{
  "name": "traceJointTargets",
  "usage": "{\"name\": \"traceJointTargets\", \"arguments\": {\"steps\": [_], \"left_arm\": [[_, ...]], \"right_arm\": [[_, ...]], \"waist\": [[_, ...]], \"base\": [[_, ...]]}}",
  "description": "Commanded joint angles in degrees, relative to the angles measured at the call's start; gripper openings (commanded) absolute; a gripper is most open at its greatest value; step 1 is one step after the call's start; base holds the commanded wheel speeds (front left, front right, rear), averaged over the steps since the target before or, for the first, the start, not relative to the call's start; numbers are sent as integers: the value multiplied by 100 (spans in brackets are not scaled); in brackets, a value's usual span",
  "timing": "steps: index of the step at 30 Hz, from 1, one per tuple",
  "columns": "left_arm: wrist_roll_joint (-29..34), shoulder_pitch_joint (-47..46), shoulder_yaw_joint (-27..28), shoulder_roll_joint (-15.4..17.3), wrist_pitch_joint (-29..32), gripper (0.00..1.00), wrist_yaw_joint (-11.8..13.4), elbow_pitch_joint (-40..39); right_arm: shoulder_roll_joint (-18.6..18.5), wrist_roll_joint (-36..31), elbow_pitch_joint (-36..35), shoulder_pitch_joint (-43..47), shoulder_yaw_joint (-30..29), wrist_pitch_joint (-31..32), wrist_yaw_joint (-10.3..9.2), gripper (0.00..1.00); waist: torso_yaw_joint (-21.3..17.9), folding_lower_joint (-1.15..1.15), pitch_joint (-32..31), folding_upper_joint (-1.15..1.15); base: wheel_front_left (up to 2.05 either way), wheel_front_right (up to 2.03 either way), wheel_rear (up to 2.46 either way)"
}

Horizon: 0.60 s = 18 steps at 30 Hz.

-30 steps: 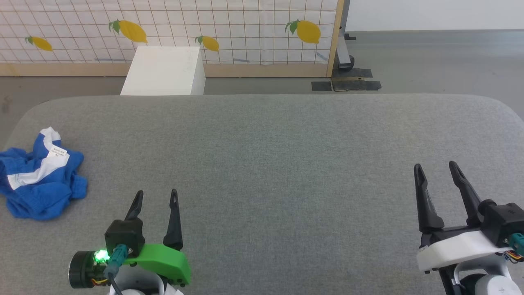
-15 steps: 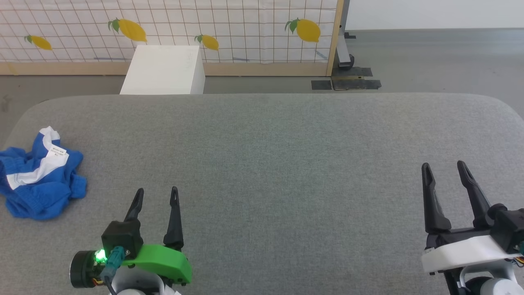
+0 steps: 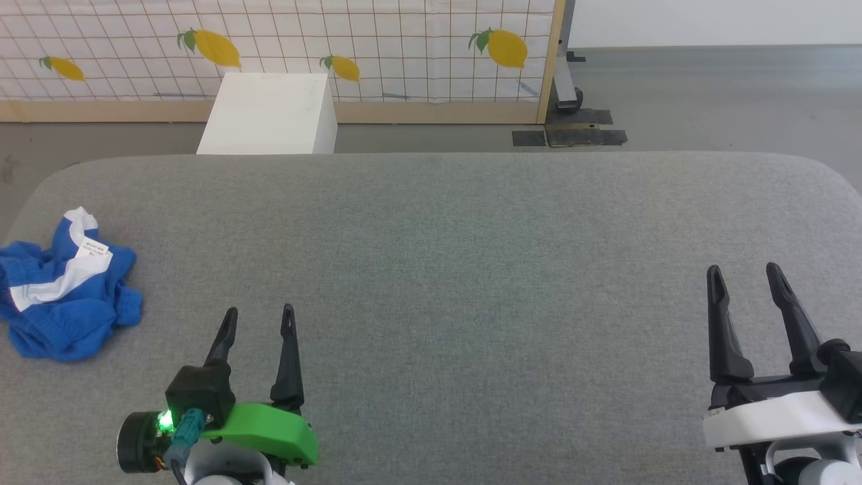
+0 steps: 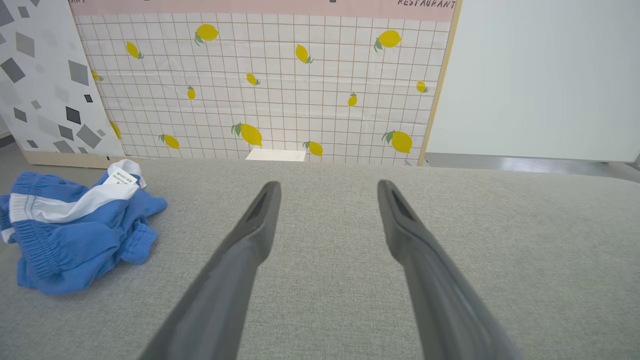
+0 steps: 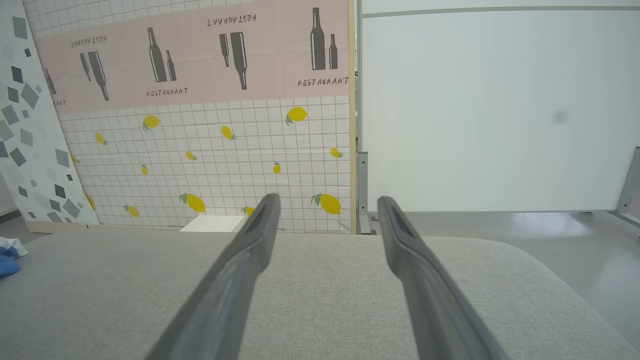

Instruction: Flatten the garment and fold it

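Note:
The garment (image 3: pixel 64 293) is a crumpled heap of bright blue shorts with a white stripe and a small white tag, lying at the far left edge of the grey padded table (image 3: pixel 471 256). In the left wrist view the garment (image 4: pixel 70 227) sits left of the fingers. My left gripper (image 3: pixel 259 313) stands open near the front left, to the right of the garment and apart from it, with nothing between its fingers. My right gripper (image 3: pixel 743 271) stands open and empty at the front right. A small bit of the garment (image 5: pixel 9 257) shows at the right wrist view's left edge.
A white box (image 3: pixel 269 114) stands on the floor just beyond the table's far edge. Behind it is a lemon-patterned partition (image 3: pixel 370 47) with a wooden frame. Grey floor lies to the far right (image 3: pixel 727 101).
My right gripper has drifted to the right and slightly toward the front edge. My left gripper has barely shifted. The garment lies as before.

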Motion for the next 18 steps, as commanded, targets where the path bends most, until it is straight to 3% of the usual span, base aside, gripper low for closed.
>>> {"name": "traceJointTargets", "arguments": {"steps": [1,18], "left_arm": [[-59,-70,-23,-18,-74,100,9,-10],[82,-76,-119,-22,-274,100,84,1]], "right_arm": [[8,32,-45,84,-30,-73,-5,100],[10,-212,-119,173,-23,-275,-7,100]], "waist": [[4,0,-1,0],[22,0,-22,0]], "base": [[0,0,0],[0,0,0]]}}
